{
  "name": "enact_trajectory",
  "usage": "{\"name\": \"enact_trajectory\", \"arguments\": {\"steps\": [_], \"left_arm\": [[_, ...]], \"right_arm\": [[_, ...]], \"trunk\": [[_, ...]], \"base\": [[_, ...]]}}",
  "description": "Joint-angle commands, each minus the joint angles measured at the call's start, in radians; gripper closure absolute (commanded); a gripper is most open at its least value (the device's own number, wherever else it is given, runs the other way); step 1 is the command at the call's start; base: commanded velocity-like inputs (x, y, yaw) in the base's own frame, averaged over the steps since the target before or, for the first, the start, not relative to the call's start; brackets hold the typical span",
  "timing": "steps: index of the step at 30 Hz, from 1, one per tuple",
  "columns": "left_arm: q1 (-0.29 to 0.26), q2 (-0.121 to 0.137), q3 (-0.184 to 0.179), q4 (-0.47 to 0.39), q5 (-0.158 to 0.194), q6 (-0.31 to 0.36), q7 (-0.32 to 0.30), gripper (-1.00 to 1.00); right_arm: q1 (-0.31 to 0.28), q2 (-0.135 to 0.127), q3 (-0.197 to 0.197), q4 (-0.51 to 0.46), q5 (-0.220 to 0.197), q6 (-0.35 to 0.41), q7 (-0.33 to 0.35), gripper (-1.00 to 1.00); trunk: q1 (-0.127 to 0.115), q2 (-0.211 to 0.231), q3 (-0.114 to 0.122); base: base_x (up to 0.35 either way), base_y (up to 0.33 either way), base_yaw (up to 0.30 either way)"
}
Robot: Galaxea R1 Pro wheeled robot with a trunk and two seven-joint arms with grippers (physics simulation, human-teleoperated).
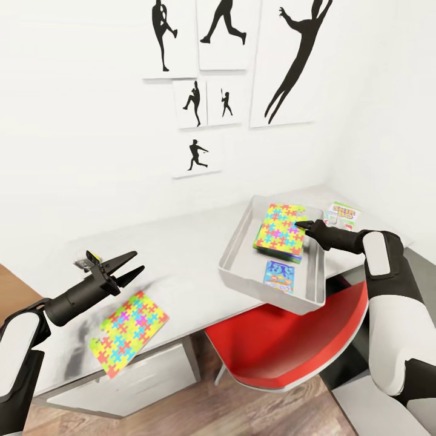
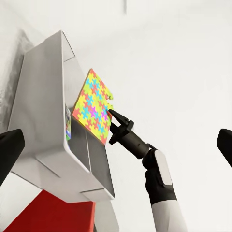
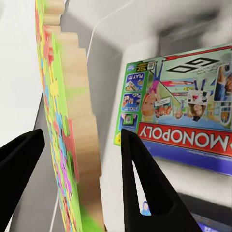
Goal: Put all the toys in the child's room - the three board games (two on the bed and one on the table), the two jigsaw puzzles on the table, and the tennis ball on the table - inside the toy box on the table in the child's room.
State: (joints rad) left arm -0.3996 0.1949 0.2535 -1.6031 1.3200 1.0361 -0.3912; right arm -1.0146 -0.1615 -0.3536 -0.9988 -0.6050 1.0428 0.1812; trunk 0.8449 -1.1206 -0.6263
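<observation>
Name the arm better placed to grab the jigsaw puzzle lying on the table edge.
Left. The open left gripper hovers just above that jigsaw puzzle, while the right gripper is at the toy box.

White walls (image 1: 72, 109) carry black silhouette posters (image 1: 227, 66). A red chair (image 1: 290, 345) stands on wood-plank floor (image 1: 200, 412) below.

toy box (image 1: 239, 251) on the table (image 1: 181, 242), toward its right, front corner hanging past the table edge above a red chair (image 1: 290, 351). inside the box: one jigsaw puzzle (image 1: 280, 229) propped at the rear on top of another box, a small board game (image 1: 279, 277) lying flat in front of it. right gripper (image 1: 301, 225) at that puzzle's right edge, fingers either side of it. another board game (image 1: 344, 213) on the table right of the box. second jigsaw puzzle (image 1: 128, 332) near the table's front-left edge, below the left gripper (image 1: 132, 264). posters (image 1: 230, 66) on the wall behind.
</observation>
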Motion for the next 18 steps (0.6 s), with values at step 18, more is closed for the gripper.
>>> {"name": "enact_trajectory", "arguments": {"steps": [18], "left_arm": [[-0.001, 0.001, -0.001, 0.000, -0.006, 0.004, -0.008, -1.00]], "right_arm": [[-0.001, 0.009, -0.002, 0.000, 0.010, 0.004, 0.009, 1.00]], "trunk": [[0.000, -0.001, -0.001]], "base": [[0.038, 0.071, -0.004]]}}
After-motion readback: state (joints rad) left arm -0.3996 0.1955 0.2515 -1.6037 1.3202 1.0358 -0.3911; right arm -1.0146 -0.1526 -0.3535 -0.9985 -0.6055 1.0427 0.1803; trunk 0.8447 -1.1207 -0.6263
